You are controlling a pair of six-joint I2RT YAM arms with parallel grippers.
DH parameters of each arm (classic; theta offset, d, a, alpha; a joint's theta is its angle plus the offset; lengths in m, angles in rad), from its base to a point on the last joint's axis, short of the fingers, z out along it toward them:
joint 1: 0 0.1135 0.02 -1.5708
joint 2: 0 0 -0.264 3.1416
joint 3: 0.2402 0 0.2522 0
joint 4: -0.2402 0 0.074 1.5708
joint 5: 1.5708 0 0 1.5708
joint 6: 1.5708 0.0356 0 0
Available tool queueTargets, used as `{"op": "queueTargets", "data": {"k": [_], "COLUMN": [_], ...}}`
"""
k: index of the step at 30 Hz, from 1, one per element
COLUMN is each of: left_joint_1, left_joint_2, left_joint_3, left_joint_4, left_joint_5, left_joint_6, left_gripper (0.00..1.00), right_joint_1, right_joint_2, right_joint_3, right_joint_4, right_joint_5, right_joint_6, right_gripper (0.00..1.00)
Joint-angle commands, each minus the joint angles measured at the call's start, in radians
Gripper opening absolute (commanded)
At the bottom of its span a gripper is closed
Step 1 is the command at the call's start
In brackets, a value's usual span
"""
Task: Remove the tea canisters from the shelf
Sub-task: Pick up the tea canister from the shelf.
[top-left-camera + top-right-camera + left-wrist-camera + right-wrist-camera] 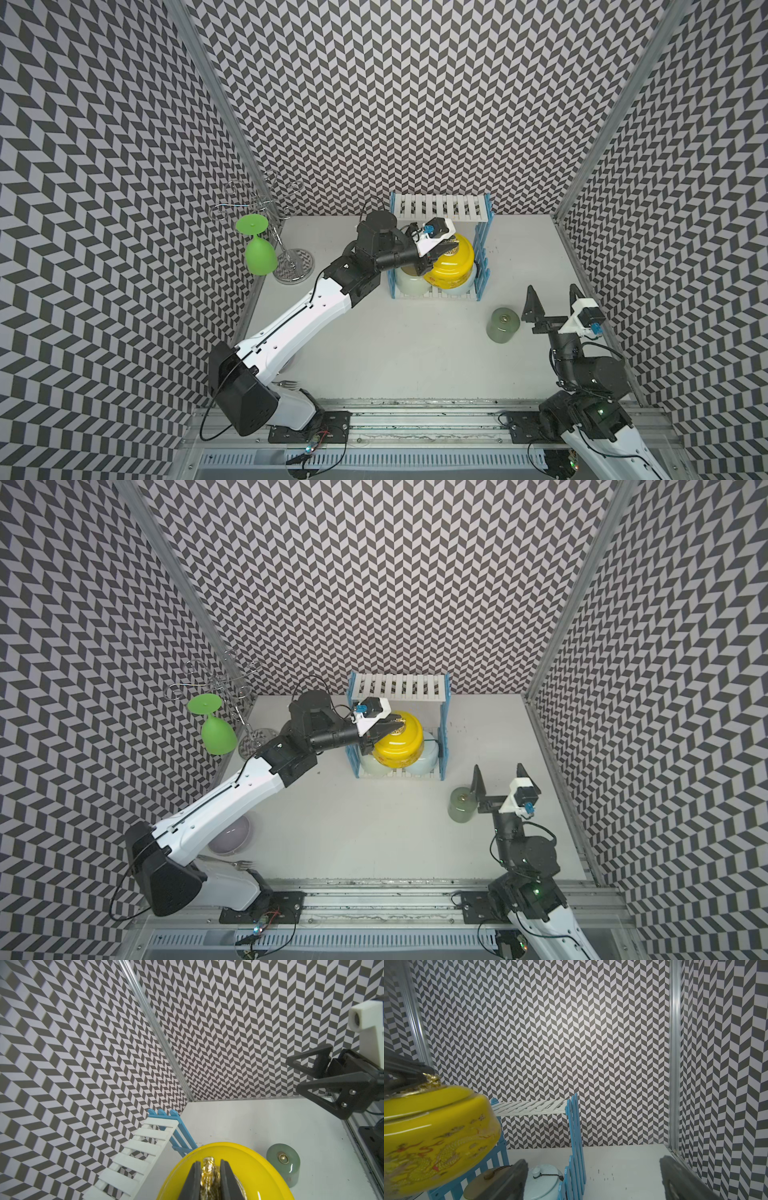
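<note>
left gripper (210, 1162): jaws pressed together on the gold knob (208, 1172) of the yellow jar (455, 266), pinching it from 2 sides. the jar hangs tilted at the front of the shelf (440, 206), over the 2 jars on the lower board: a cream jar (409, 282) with a tan lid and a pale blue jar (544, 1182), side by side. right gripper (552, 287): jaws spread wide, holding nothing, high above and to the right of the sage-green jar (503, 325). that jar stands upright on the table (415, 353), off the shelf, near its front right corner.
</note>
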Motion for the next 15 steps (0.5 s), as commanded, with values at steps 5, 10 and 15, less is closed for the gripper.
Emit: {"op": "queueTargets", "data": {"k": [5, 10, 15], "left_joint_1": [-0.038, -0.050, -0.059], "left_joint_2": [-0.051, -0.042, -0.048], "left_joint_3": [-0.091, -0.210, -0.403], "left_joint_4": [0.266, 0.412, 0.696], "left_joint_5": [0.035, 0.034, 0.010], "left_joint_6": [0.007, -0.033, -0.085], "left_gripper": [0.00, 0.00, 0.00], "right_joint_1": [0.005, 0.004, 0.005], "right_joint_2": [-0.016, -0.021, -0.024], "right_joint_3": [-0.008, -0.008, -0.009], "right_joint_4": [0.050, 0.044, 0.047], "right_joint_5": [0.005, 0.022, 0.009], "right_joint_6": [-0.007, -0.013, -0.010], "right_gripper": [1.00, 1.00, 1.00]}}
